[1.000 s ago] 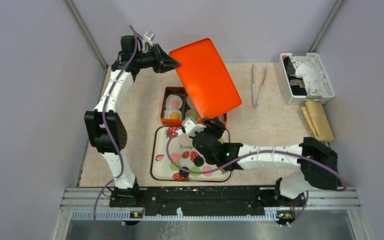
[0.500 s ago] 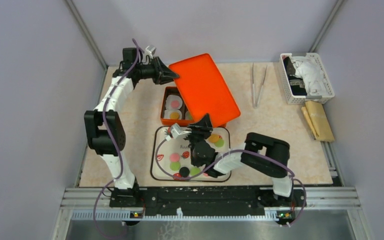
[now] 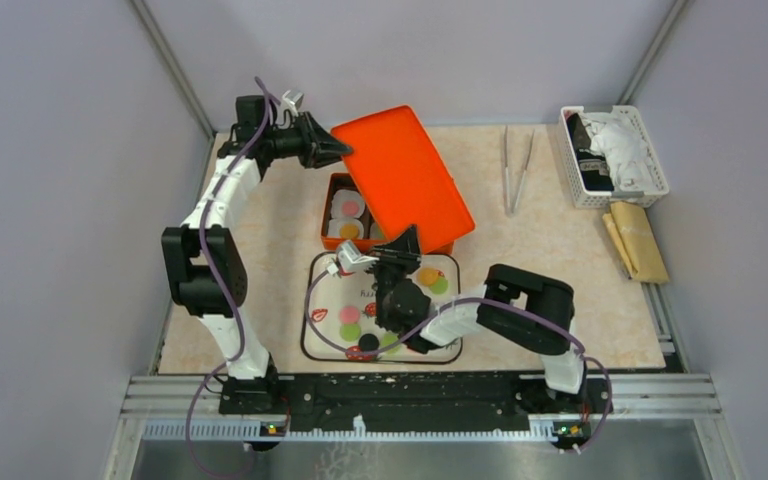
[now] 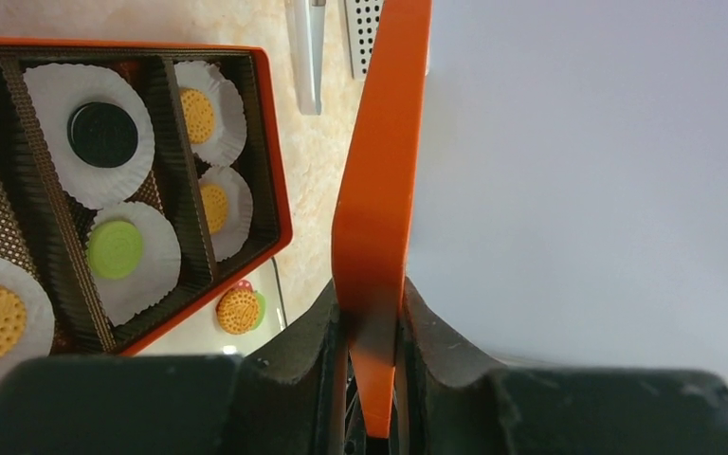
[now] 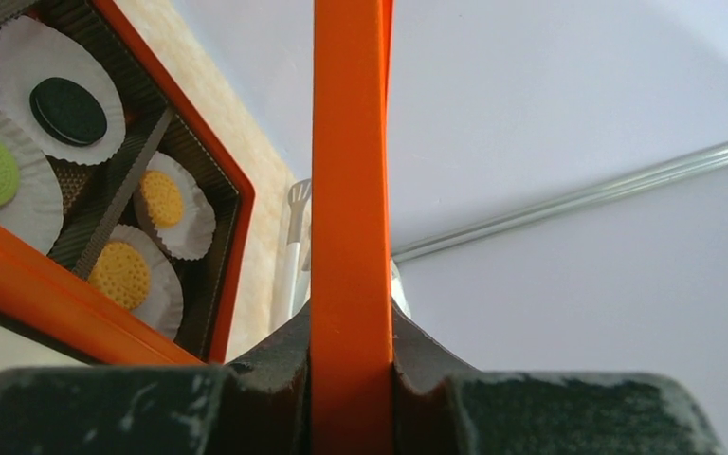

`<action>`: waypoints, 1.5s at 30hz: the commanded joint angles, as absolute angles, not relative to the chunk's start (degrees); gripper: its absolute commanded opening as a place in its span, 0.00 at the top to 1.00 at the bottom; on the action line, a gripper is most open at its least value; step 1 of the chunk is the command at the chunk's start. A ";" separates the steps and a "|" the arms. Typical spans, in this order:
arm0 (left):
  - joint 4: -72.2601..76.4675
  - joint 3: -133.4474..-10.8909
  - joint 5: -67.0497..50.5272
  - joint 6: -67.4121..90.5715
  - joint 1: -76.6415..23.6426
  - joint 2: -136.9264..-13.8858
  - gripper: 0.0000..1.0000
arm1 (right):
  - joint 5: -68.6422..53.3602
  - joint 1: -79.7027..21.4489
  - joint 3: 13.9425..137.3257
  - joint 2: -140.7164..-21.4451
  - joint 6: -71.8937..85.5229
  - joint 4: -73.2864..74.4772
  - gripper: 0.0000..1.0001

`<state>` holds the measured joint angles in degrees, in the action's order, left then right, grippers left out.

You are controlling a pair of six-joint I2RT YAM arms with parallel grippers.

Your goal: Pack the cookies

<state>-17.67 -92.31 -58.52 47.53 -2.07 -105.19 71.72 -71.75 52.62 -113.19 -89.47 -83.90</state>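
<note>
left hand clamped on far-left edge of orange lid; wrist view shows lid edge pinched between both fingers. right hand closed on lid's near edge, fingers pressed to both faces. lid held tilted above orange box, hiding its right part. cookies sit in paper cups in box compartments: black, green, orange, pink. more cookies loose on strawberry tray, just beside box on desk. tongs lie right of lid.
</note>
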 commanded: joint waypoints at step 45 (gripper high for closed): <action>-1.32 -80.24 -36.75 37.37 4.26 -81.11 1.00 | -67.70 -13.27 82.86 -98.43 53.16 -18.23 1.00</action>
<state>-3.05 -80.88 -38.94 40.25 4.71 -83.48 -52.97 -15.07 78.89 -94.37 41.45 -2.13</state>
